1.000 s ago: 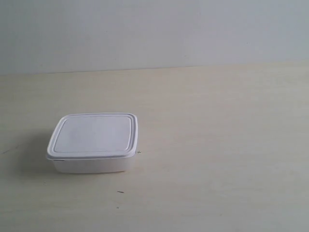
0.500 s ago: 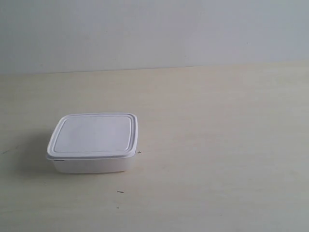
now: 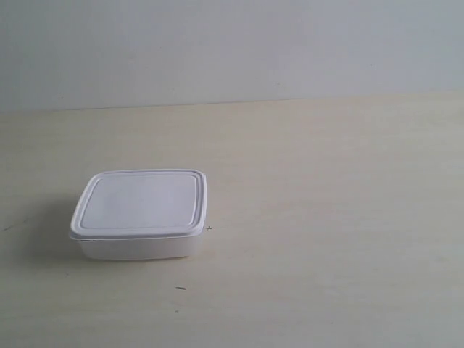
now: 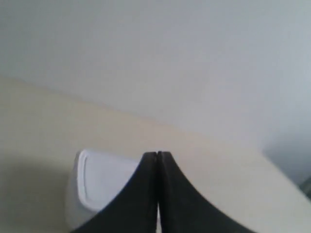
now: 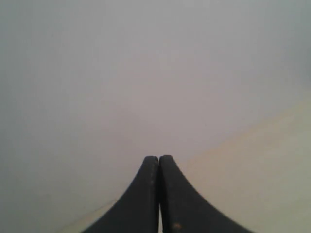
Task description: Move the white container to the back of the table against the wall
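Observation:
The white container rests lid-on at the left of the cream table, well forward of the grey-white wall. Neither arm shows in the exterior view. In the left wrist view my left gripper is shut with nothing between its black fingers, and the white container lies beyond and partly behind them. My right gripper is shut too, empty, facing the wall with a strip of table to one side; the container is out of that view.
A few tiny dark specks mark the table in front of the container. The seam between table and wall runs across the back of the exterior view.

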`<state>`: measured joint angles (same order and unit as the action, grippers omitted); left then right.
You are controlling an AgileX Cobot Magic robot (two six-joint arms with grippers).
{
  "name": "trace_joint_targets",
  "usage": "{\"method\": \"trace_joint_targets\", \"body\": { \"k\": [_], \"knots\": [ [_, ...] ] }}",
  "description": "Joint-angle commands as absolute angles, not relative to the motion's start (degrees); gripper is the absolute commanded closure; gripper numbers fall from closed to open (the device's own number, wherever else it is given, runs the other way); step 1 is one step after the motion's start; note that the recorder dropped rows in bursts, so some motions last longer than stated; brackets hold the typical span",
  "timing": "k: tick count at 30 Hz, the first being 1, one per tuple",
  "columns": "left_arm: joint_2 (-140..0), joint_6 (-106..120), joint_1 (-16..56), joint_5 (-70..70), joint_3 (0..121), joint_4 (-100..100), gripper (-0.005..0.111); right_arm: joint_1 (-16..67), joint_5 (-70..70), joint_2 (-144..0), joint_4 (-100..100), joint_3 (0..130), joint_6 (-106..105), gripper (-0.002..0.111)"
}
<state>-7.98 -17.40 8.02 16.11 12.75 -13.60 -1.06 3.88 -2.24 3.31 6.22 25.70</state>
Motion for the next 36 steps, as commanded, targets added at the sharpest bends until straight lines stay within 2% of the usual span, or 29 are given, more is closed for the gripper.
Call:
{"method": "trace_joint_targets", "body": {
  "k": [1, 5, 9, 13, 17, 25, 31, 36],
  "knots": [
    [-24.29, -19.06, 7.94, 34.74, 24.87, -8.88, 0.107, -1.41, 14.94, -10.26, 2.92, 15.13, 23.95, 0.108],
    [-37.26, -9.88, 7.94, 38.43, 35.65, -11.11, 0.107, -1.41, 23.86, -22.43, 7.71, 24.2, 15.22, 0.108],
    [-46.0, -5.07, 7.94, 38.85, 44.79, -12.52, 0.107, -1.41, 30.83, -35.9, 24.65, 33.59, -4.76, 0.108],
    [-51.16, -2.98, 7.94, 40.3, 47.53, -15.02, 0.107, -1.31, 38.83, -49.04, 38.75, 42.54, -19.29, 0.108],
    [-52.59, 4.79, 7.94, 39.63, 47.53, -20.24, 0.107, -0.41, 40.58, -60.69, 45.51, 48.36, -27.01, 0.108],
    [-52.7, 9.15, 7.94, 40.65, 47.53, -24.17, 0.107, 12.3, 40.58, -74.37, 45.06, 54.81, -28.1, 0.108],
    [-52.83, 10.3, 7.94, 47.25, 47.03, -25.34, 0.107, 21.94, 39.25, -76.55, 45.18, 57.19, -26.82, 0.108],
    [-52.36, 13.29, 7.94, 46.21, 42.93, -29.11, 0.107, 29.01, 37.51, -76.78, 44.53, 57.71, -23.96, 0.108]
  ]
}}
